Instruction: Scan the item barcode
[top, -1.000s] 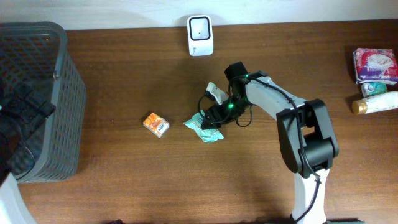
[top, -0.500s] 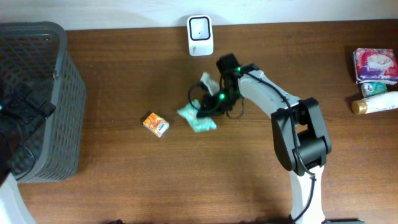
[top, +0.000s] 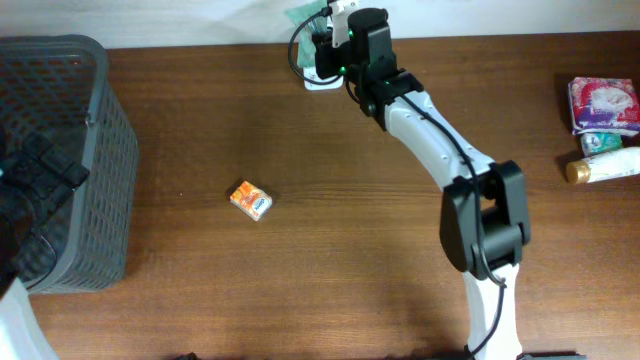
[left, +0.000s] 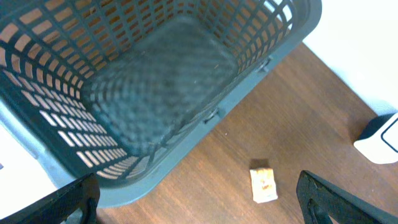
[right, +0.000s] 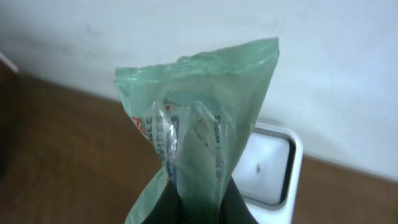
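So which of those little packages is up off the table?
The green packet: the right gripper pinches it in the air by the white scanner. The orange box and the pink pack both lie on the wooden table.

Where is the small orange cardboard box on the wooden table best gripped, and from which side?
Grip the small orange cardboard box across its two longer edges, coming straight down from above: it lies flat on the wooden table, turned diagonally, nothing touching it.

Illegible print on green packet (right: 205, 118)
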